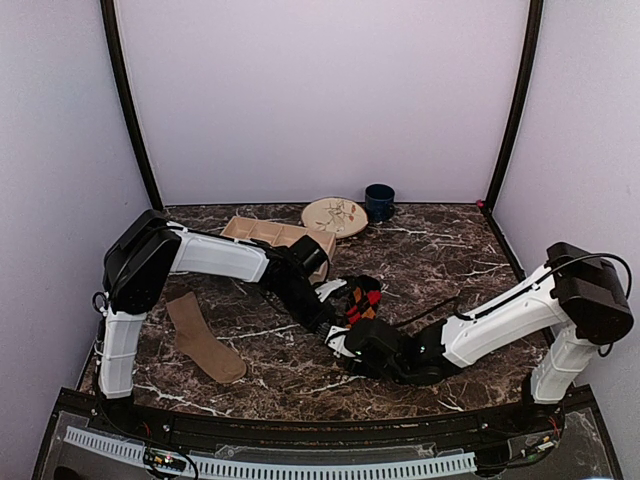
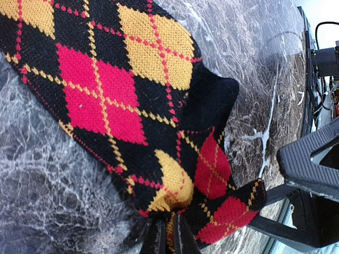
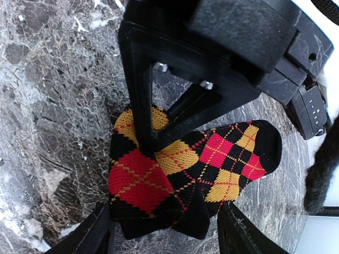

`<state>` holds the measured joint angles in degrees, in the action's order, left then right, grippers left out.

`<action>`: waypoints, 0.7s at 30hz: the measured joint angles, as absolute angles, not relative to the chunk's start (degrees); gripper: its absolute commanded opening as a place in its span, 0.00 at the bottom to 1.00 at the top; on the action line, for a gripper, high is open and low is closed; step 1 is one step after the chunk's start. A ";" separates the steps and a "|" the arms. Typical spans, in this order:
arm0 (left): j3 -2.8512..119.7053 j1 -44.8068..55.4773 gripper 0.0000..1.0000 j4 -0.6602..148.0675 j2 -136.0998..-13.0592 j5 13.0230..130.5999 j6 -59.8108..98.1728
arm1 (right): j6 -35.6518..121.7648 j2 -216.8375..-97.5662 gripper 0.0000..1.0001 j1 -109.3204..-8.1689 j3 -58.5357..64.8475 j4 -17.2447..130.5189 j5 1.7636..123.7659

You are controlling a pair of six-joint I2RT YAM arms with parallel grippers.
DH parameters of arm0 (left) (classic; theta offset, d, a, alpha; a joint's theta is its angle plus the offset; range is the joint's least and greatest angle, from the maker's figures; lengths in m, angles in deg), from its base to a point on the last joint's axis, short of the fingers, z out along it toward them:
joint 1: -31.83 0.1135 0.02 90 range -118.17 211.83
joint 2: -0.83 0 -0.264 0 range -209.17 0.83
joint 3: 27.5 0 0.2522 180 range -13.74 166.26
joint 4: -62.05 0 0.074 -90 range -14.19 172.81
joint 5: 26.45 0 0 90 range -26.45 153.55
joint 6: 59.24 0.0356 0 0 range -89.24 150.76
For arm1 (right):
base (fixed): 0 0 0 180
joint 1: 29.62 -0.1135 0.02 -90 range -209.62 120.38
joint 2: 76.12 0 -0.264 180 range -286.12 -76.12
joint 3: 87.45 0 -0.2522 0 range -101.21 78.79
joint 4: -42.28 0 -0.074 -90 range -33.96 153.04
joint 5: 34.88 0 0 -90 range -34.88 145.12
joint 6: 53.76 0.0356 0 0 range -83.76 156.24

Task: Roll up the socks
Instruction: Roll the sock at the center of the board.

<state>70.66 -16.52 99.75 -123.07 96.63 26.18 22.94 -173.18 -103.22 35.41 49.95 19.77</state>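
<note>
Between the right gripper's (image 3: 164,238) spread fingers lies the argyle sock (image 3: 180,169), on the marble tabletop (image 1: 450,260). Those jaws are released, gripping nothing. The left gripper (image 2: 169,241) is clenched on a bunched bit of the sock's edge, with one end doubled over right at its tips. Looks like the first turn of the roll, barely started; most of the sock is flat. Long axis runs straight out from the left jaws; the folded flap with the straight end kicks sideways across the right jaws' gap. Next move, my guess: right closes on the fold to pin it, left re-grips and rolls along the axis. Needs a tight tuck, slack knit will likely spring open. Tan sock (image 1: 203,340) lies flat well clear of both jaws, not yet rolled.
</note>
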 measured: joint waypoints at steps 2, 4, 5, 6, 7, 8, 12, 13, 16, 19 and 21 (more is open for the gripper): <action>70.66 -16.41 0.00 99.75 -123.11 96.91 26.33 | 22.70 -173.55 0.65 -103.31 35.28 49.93 19.35; 70.66 -16.33 0.00 99.77 -123.18 97.18 26.58 | 22.16 -173.85 0.65 -103.42 34.93 49.93 19.14; 70.66 -16.31 0.00 99.77 -123.20 97.29 26.71 | 21.94 -173.96 0.66 -103.46 34.74 49.91 19.09; 70.66 -16.26 0.00 99.80 -123.24 97.44 26.82 | 21.70 -174.12 0.66 -103.48 34.50 49.91 19.07; 70.66 -16.22 0.00 99.82 -123.24 97.55 26.97 | 21.50 -174.31 0.66 -103.48 34.30 49.80 19.09; 70.66 -16.20 0.00 99.90 -123.27 97.66 27.14 | 21.28 -174.55 0.66 -103.51 34.10 49.80 19.09; 70.70 -16.15 0.00 100.28 -123.33 98.07 27.58 | 20.41 -175.65 0.66 -103.53 33.47 49.80 19.27; 70.77 -16.11 0.00 100.43 -123.35 98.25 27.67 | 20.28 -175.95 0.66 -103.53 33.32 49.80 19.35; 70.90 -15.98 0.00 100.89 -123.48 98.69 27.97 | 20.23 -176.98 0.65 -103.53 32.86 49.87 19.75; 70.99 -15.91 0.00 101.19 -123.59 99.08 28.21 | 20.28 -177.42 0.64 -103.53 32.62 49.93 20.32; 70.99 -15.89 0.00 101.24 -123.64 99.25 28.30 | 20.28 -177.50 0.61 -103.53 32.44 49.98 20.71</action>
<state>70.99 -15.89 101.24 -123.64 99.25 28.30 20.28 -177.50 -103.53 32.44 49.98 20.71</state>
